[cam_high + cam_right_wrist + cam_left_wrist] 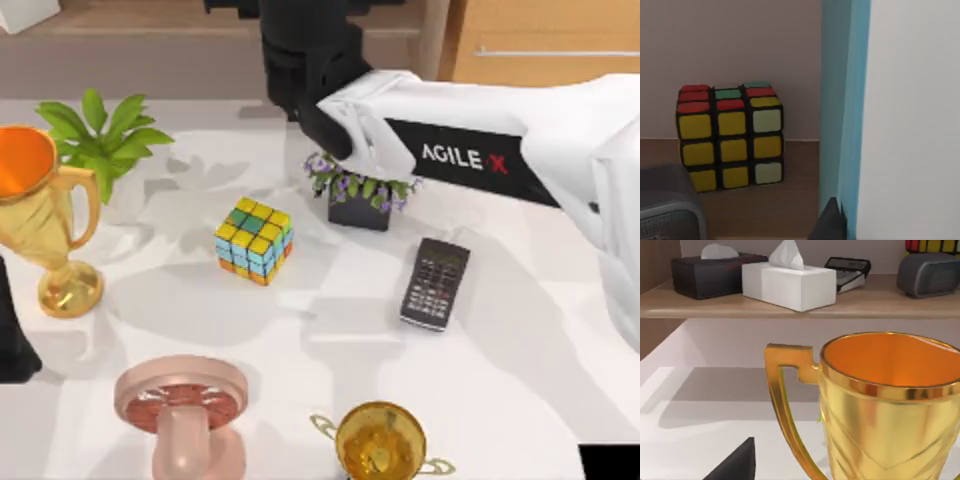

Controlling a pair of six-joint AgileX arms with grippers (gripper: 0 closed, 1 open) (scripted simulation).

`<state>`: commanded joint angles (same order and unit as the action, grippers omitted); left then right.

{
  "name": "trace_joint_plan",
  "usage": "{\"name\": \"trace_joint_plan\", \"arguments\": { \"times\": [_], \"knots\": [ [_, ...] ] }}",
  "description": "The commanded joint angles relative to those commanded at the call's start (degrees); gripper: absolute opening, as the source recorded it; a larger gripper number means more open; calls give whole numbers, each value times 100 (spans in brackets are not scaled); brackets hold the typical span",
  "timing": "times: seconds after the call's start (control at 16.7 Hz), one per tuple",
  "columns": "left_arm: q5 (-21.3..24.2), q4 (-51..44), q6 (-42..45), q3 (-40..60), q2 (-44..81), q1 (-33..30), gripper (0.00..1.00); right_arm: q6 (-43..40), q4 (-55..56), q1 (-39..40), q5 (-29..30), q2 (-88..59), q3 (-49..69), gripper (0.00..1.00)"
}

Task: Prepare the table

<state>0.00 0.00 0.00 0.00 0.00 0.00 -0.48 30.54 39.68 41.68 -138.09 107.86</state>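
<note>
Biggest thing here is the white tabletop, which takes up nearly all of the top view, with a wooden drawer unit behind it at the top right. My right arm reaches in from the right edge across the back of the tabletop, and its black wrist end reaches past the little potted plant with purple flowers to the shelf behind the table. I can't tell if that claw is spread or pinched. My left arm is just a dark shape at the left edge.

Next down in size: the tall gold trophy stands near the left edge with a leafy green plant just behind it. In the left wrist view that trophy sits right up close, and behind it there's a wooden shelf holding a black tissue box, a white tissue box, a calculator and a grey speaker-looking thing. Can't tell what the left claw is doing either.

At the front edge there's a pink round thing on a stem and a second, smaller gold cup. Mid-tabletop: a puzzle cube, and to its right a black calculator lying flat.

The right wrist view has another cube on a wooden surface against a wall, beside a blue-and-white panel.
</note>
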Motion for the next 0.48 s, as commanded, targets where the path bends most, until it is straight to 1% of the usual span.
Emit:
{"name": "trace_joint_plan", "arguments": {
  "times": [0.24, 0.48],
  "knots": [
    [0, 0, 0, 0, 0, 0, 100, 10, 5, 31, 5, 26, -19, 0],
    [0, 0, 0, 0, 0, 0, 100, 10, 104, 176, 131, 415, -545, 0]
  ]
}}
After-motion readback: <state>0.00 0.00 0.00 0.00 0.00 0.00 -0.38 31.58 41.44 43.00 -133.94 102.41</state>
